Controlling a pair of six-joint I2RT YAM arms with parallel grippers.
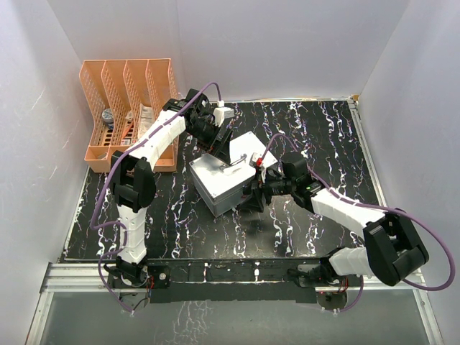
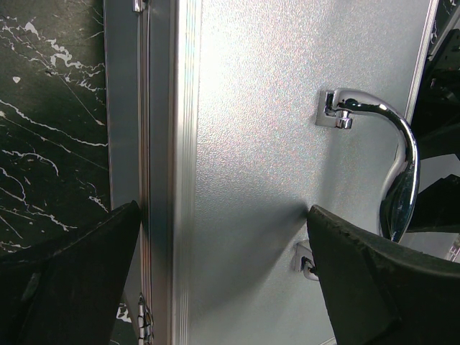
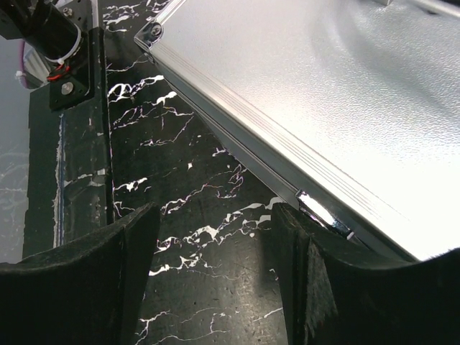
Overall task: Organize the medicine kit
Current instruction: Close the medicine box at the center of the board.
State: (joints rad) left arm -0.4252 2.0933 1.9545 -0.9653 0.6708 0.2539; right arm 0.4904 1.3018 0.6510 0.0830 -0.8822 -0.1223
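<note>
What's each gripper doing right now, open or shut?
Left gripper: open, straddling a lid edge of the medicine kit, not clamped.
Right gripper: open, holding nothing, beside the kit.

Your top camera looks down from high at the near side, taking in the whole table [image 1: 180, 230]. Your left wrist camera hangs close above the medicine kit [image 2: 273, 180] lid; your right wrist camera looks low along its edge. All three share that kit.

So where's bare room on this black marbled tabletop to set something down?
Free: far-right tabletop between the grey metal box and the right wall; the near strip between box and arm bases. Crowded: by the far-left orange slotted rack, and at the box, between left gripper and right gripper.
</note>
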